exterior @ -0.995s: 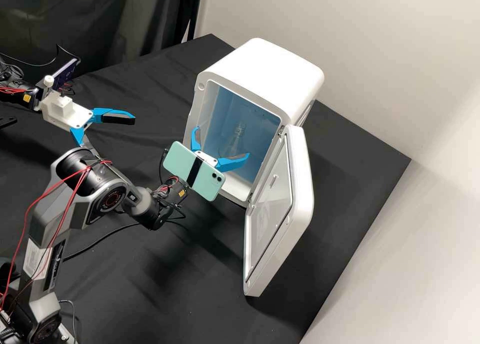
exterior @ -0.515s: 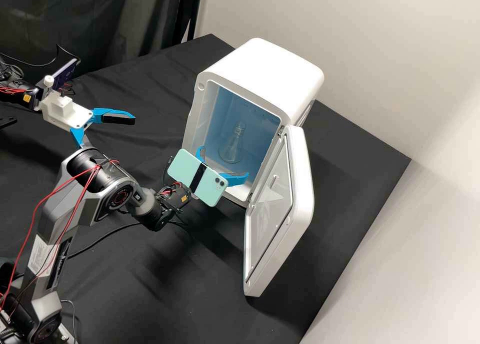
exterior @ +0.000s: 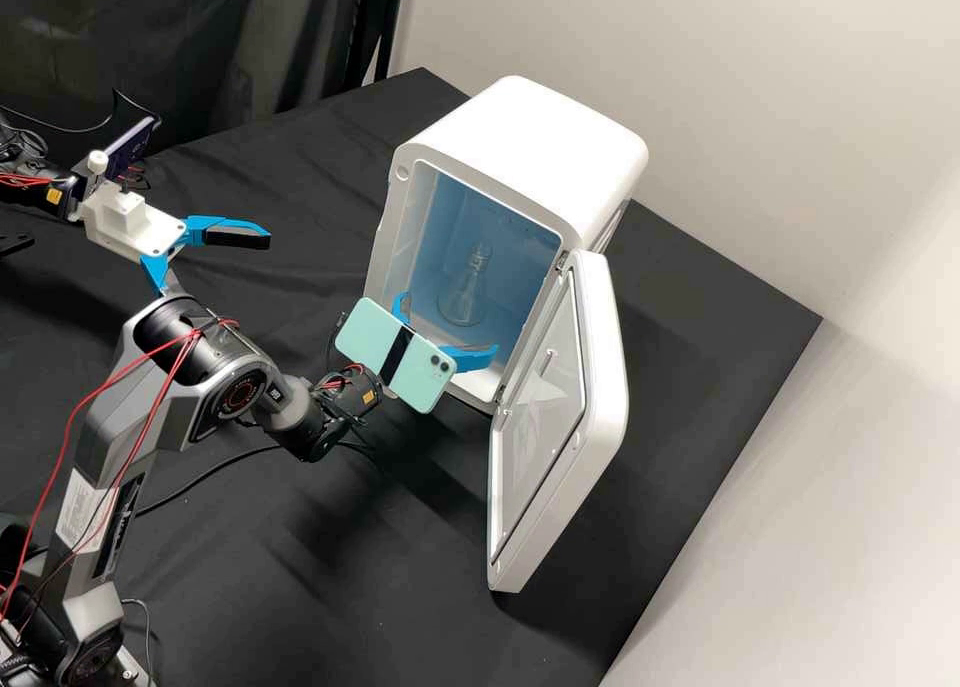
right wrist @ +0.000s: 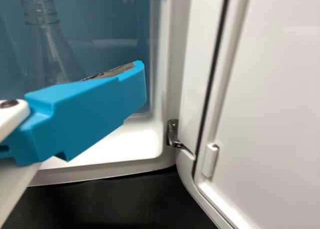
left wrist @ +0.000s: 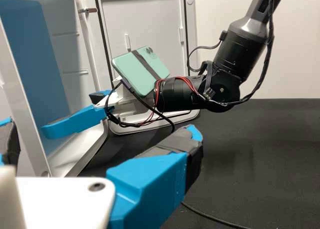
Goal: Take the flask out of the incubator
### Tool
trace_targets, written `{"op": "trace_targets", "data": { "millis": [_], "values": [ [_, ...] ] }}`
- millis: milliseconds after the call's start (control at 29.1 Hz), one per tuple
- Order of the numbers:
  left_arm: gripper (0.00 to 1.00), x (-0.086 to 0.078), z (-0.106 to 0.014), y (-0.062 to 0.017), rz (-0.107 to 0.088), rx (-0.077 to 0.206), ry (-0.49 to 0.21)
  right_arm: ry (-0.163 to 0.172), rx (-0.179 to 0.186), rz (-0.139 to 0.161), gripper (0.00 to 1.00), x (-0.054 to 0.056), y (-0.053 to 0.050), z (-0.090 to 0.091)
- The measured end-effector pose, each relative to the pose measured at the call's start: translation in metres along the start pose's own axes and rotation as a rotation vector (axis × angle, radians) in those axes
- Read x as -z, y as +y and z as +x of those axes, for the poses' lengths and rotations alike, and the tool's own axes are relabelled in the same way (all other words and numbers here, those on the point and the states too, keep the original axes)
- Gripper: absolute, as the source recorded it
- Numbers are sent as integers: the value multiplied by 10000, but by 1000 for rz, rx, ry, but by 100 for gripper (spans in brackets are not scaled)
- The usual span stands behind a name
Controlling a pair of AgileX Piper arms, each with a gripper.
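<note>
Incubator open, flask waiting: the right gripper (exterior: 438, 329) hangs at the mouth of the white incubator (exterior: 540, 147), its blue fingers (exterior: 468, 351) spread wide and holding nothing. The glass flask (exterior: 465, 287) stands upright on the floor of the blue chamber, farther in and apart from the fingers. The door (exterior: 575, 407) is swung fully open on the right. The left gripper (exterior: 190, 250), likewise parted and empty, hovers over the black bench (exterior: 300, 567) well to the left.

The step in hand looks to be the reach. It should go best with a level, straight advance that puts one finger on either side of the flask (clear glass, probably slippery). The fingers should close only once it sits centred between them, staying clear of the hinge edge and the chamber walls.
</note>
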Motion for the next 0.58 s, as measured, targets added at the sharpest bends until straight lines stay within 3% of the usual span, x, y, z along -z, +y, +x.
{"op": "trace_targets", "data": {
  "millis": [309, 584],
  "values": [
    [100, 0, 0, 0, 0, 0, 0, -36, -56, 1, 100, -134, 214, -139],
    [100, -3, 0, 0, -1, 0, -1, -27, -51, -13, 100, -147, 242, -152]
  ]
}}
